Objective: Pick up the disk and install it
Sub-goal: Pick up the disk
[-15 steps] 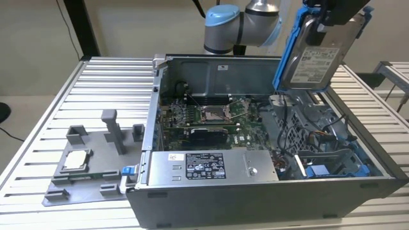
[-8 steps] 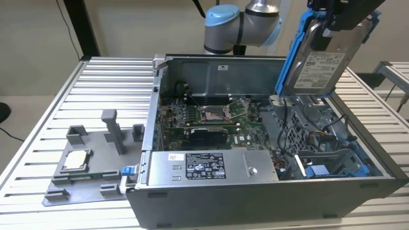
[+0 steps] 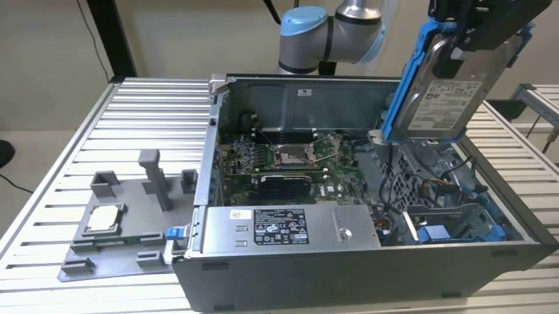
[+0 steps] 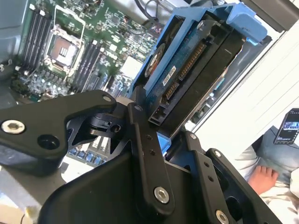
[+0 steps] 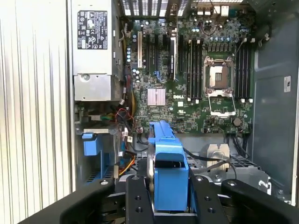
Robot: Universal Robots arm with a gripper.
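Disk [image 3: 444, 91], silver-grey in a blue plastic carrier, is clamped on edge in my jaws above the open computer case [image 3: 349, 278], white printed label facing outward. Below: green motherboard [image 3: 341, 160] and a grey box [image 3: 288, 226] bearing a black-and-white label. The case stands on a ribbed metal surface [image 3: 140, 111]; a beige wall [image 3: 175, 33] lies beyond.

— What's on the slatted metal surface [image 3: 148, 111]?
— An open desktop computer case [image 3: 349, 275], lying on its side. Inside is a green motherboard [image 3: 341, 157] with a bare CPU socket [image 3: 290, 154]. A grey power supply [image 3: 279, 226] with a black-and-white label sits along the near wall.
— And to the exterior view's left?
— A grey fixture plate [image 3: 114, 258] with upright posts. A small square silver chip [image 3: 103, 219] rests on it.
— Anything else?
— In the second wrist view, a phone [image 4: 288, 126] near part of a person [image 4: 264, 179].
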